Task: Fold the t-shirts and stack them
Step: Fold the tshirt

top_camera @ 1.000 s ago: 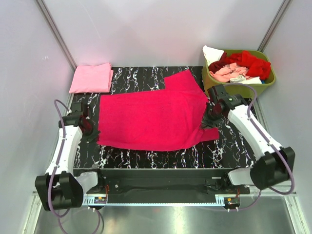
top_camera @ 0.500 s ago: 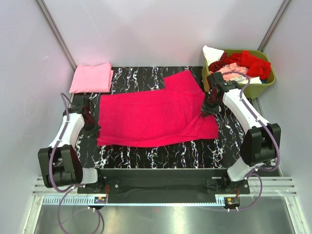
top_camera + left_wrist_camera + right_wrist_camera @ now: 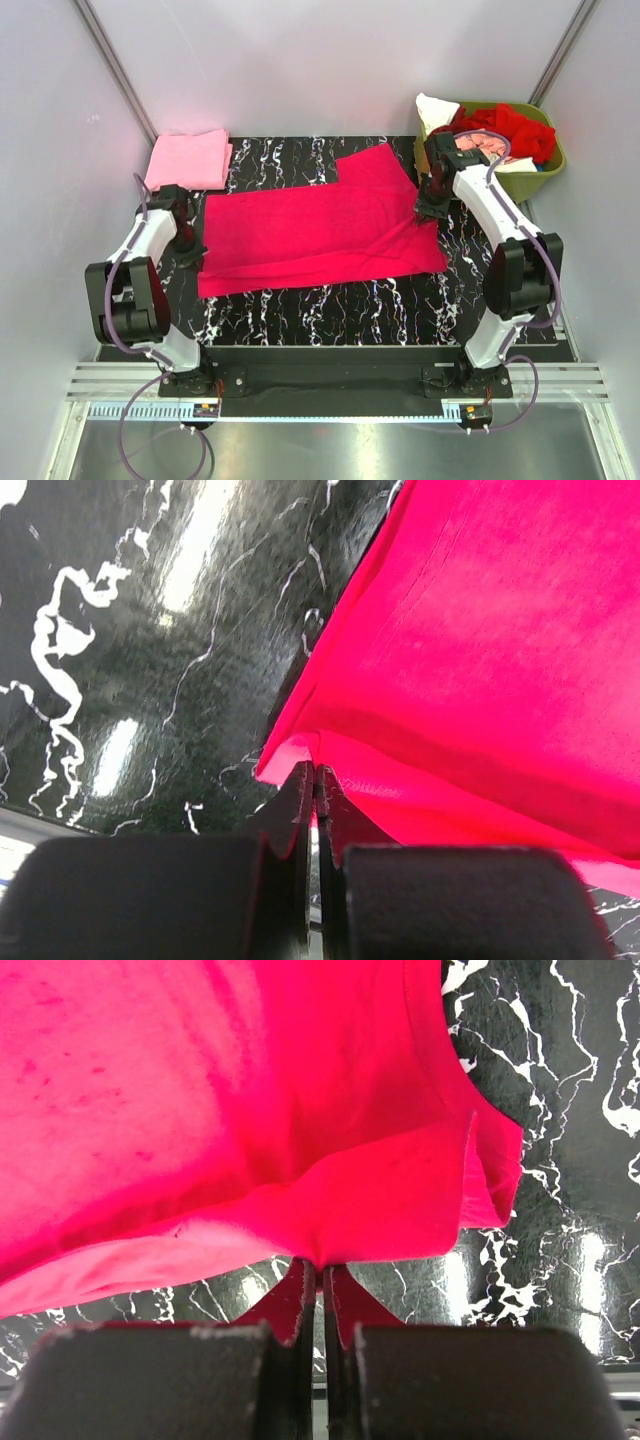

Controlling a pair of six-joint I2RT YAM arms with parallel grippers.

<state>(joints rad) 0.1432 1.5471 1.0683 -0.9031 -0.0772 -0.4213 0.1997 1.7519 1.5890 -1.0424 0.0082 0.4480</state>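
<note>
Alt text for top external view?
A magenta t-shirt lies spread on the black marbled table, its side edges pinched by the left end effector and right end effector. A folded light pink t-shirt sits far left; an olive basket of shirts far right.

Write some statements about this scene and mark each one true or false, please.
1. The left end effector is shut on the edge of the magenta t-shirt. True.
2. The light pink t-shirt lies inside the olive-green basket. False: it lies folded at the far left, and the basket is at the far right.
3. The right end effector is open. False: it is shut on the magenta t-shirt.
4. The basket holds red clothing. True.
</note>
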